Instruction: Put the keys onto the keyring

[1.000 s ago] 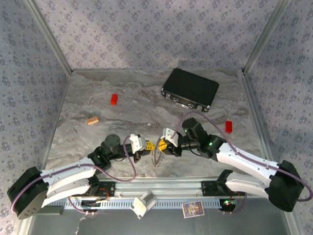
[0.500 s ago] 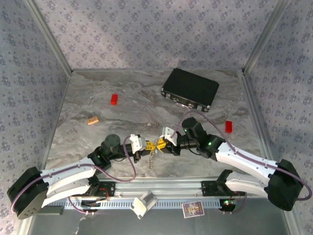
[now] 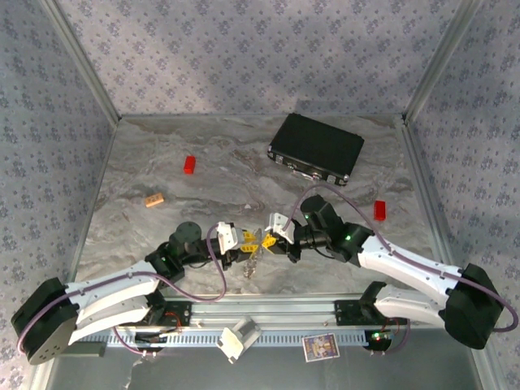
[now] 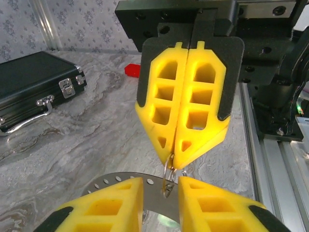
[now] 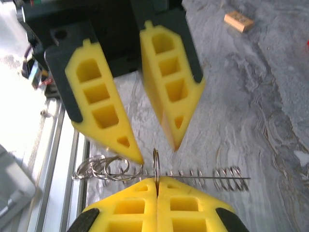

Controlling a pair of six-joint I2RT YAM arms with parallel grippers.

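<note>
Right gripper (image 5: 157, 186) clamps the keyring (image 5: 193, 177) steady near the table's front; left gripper (image 5: 154, 147), jaws slightly parted, straddles it, likely to take hold

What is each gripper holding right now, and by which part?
Right gripper pinches a small silvery metal loop by its rim, at the very fingertips. Left gripper is open, one finger on either side of the loop, holding nothing.

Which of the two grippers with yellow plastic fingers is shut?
The right gripper: its fingers press together on a thin silvery ring, whereas the left gripper's fingers stand apart.
</note>
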